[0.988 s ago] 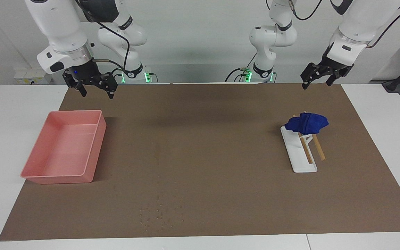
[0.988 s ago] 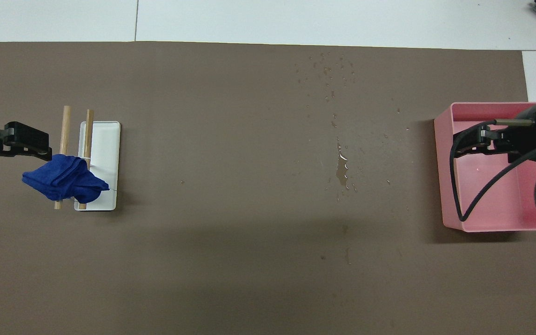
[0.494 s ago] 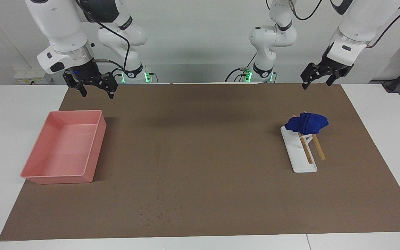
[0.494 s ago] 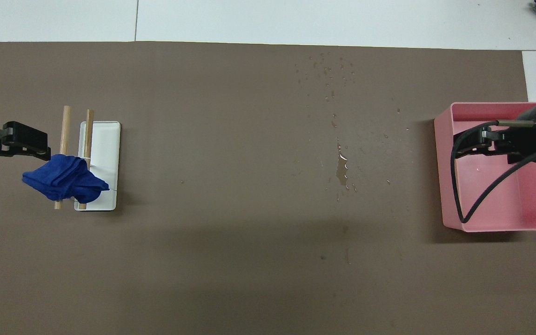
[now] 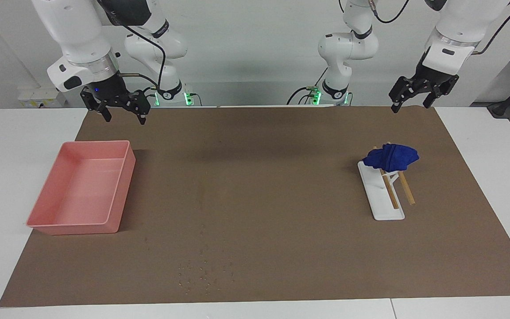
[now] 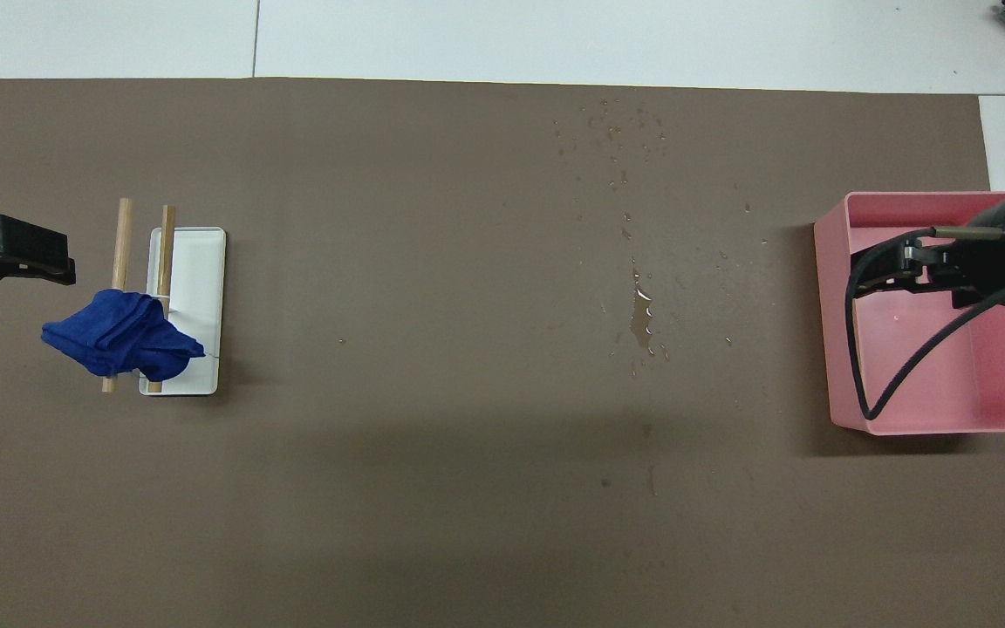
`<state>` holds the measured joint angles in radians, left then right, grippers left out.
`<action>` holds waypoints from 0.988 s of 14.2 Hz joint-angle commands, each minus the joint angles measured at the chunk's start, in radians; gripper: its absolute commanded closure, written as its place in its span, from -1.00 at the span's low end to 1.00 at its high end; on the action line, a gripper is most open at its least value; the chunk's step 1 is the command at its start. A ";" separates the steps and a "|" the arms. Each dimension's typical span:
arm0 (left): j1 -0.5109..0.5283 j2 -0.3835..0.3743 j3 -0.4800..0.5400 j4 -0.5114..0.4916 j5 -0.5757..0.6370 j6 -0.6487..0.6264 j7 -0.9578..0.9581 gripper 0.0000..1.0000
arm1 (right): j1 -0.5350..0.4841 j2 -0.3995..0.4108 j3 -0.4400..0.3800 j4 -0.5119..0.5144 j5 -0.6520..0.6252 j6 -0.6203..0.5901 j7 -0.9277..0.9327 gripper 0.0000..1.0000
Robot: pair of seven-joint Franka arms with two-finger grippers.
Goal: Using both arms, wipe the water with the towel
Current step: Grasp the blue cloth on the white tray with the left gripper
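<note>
The deep-blue towel (image 5: 392, 157) hangs in a lump over two wooden rods of a white rack (image 5: 381, 199), toward the left arm's end of the table; it also shows in the overhead view (image 6: 123, 336). Water drops (image 5: 204, 272) lie on the brown mat, with a small puddle and scattered drops in the overhead view (image 6: 642, 318). My left gripper (image 5: 411, 108) hangs open and empty in the air, apart from the towel, and shows beside the rack in the overhead view (image 6: 14, 253). My right gripper (image 5: 124, 119) hangs open and empty over the pink tray (image 6: 904, 266).
A pink tray (image 5: 124, 186) stands toward the right arm's end of the table, seen also in the overhead view (image 6: 825, 305). A brown mat (image 5: 281, 186) covers most of the white table. A black cable loops from the right wrist over the tray.
My left gripper has drifted away from the towel toward the left arm's end of the table and risen slightly. My right gripper has hardly moved. The towel is unmoved.
</note>
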<state>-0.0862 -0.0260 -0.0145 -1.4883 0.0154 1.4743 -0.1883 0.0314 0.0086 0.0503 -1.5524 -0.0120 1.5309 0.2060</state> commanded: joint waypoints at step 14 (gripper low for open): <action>0.190 -0.138 0.011 -0.563 0.011 0.468 -0.294 -1.00 | 0.001 -0.029 0.002 -0.043 0.003 0.037 -0.013 -1.00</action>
<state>0.1050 -0.1304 -0.0011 -2.0037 0.0181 1.8929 -0.3747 0.0343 0.0083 0.0522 -1.5576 -0.0126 1.5424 0.2060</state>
